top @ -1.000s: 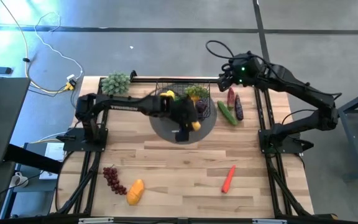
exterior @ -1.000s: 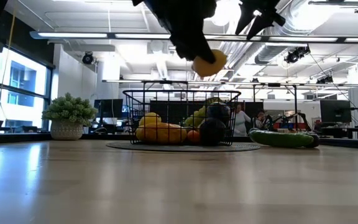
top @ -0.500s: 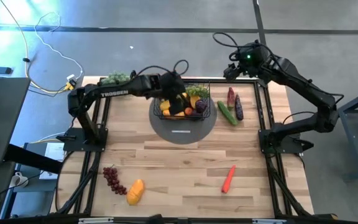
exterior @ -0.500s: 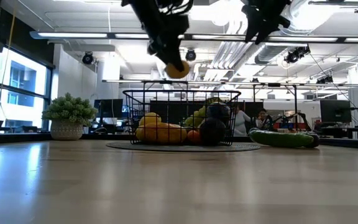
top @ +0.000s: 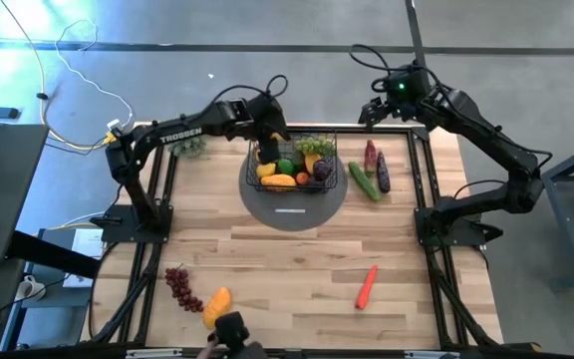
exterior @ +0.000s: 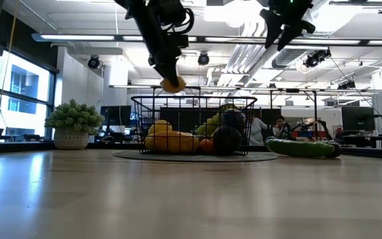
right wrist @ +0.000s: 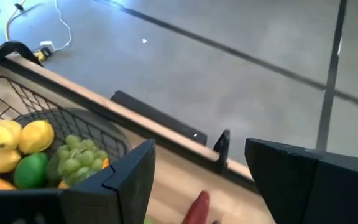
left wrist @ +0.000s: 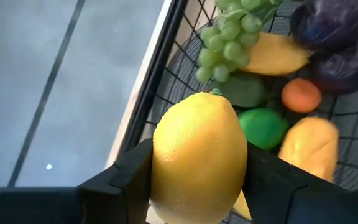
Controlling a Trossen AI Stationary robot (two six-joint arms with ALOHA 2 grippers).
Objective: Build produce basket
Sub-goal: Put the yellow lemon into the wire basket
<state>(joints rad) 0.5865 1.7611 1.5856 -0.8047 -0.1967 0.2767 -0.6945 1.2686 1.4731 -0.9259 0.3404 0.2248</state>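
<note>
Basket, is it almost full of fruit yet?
Partly. The basket already holds lemons, green grapes and more. The left gripper holds a lemon above its far rim. Still on the table: cucumber, carrot, purple grapes, mango.

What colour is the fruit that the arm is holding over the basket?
Yellow: it is a lemon, clamped in the left gripper. The left wrist view shows it best.

lemon (exterior: pixel 173 83) above basket (exterior: pixel 194 103) rim
</note>
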